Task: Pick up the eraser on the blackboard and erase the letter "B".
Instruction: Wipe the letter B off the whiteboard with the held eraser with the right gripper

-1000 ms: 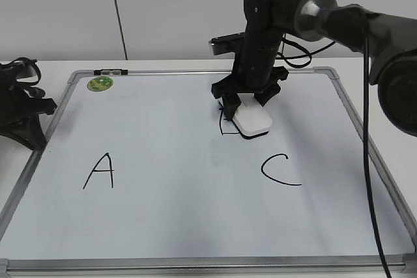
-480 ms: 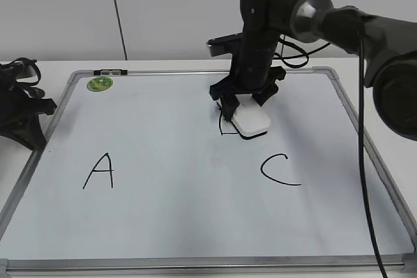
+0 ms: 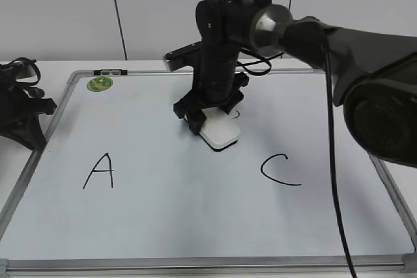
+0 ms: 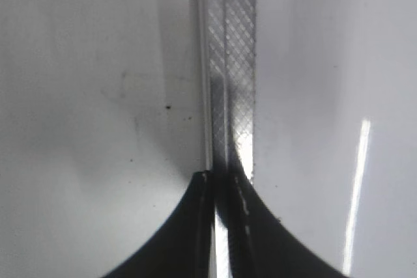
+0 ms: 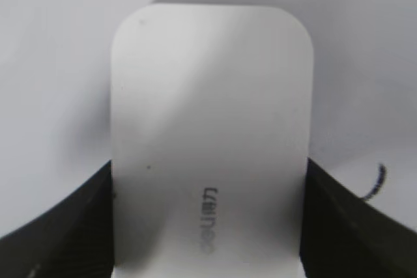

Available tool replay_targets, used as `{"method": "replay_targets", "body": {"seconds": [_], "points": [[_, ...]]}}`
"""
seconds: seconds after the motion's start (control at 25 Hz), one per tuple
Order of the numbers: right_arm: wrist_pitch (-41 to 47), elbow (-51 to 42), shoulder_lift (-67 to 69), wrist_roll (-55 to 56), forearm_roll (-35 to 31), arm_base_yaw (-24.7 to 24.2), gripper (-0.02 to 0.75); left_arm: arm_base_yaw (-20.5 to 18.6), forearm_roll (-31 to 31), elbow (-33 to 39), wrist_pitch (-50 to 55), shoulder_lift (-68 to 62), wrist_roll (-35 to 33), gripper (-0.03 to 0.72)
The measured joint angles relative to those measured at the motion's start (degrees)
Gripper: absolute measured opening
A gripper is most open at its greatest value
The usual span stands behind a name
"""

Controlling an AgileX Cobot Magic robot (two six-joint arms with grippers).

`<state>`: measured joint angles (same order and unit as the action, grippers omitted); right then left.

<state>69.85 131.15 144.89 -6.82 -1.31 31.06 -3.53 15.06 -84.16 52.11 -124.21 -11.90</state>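
My right gripper is shut on the eraser, a white rounded block pressed flat on the blackboard near its middle. In the right wrist view the eraser fills the space between the two dark jaws, grey lettering up. Of the letter "B" only a small black curved trace shows just right of the gripper; it also shows in the right wrist view. My left gripper is shut and empty, resting over the board's grey frame at the far left.
A black "A" is at the board's left and a black "C" at its right. A round green sticker sits at the far left corner. The right arm reaches in from the right over the board.
My right gripper has slid the eraser leftward across the spot where the "B" stood. The strokes seen beside the eraser earlier are wiped away; only a small trace is left.
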Motion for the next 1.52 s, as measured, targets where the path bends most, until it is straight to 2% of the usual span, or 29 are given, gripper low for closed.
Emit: {"method": "replay_targets", "body": {"seconds": [0.48,0.8,1.16,1.52], "points": [[-0.04,0.02,0.0,0.12,2.36,1.37,0.534,0.0,0.04,0.0,-0.12,0.0,0.0,0.025],[-0.13,0.02,0.0,1.98,1.31,-0.56,0.534,0.0,0.13,0.0,-0.23,0.0,0.0,0.025],[-0.26,0.12,0.0,4.71,2.63,-4.72,0.534,0.0,0.26,0.0,-0.46,0.0,0.0,0.025],[-0.4,0.12,0.0,5.17,2.75,-11.33,0.534,0.0,0.48,0.0,-0.68,0.0,0.0,0.025]]}}
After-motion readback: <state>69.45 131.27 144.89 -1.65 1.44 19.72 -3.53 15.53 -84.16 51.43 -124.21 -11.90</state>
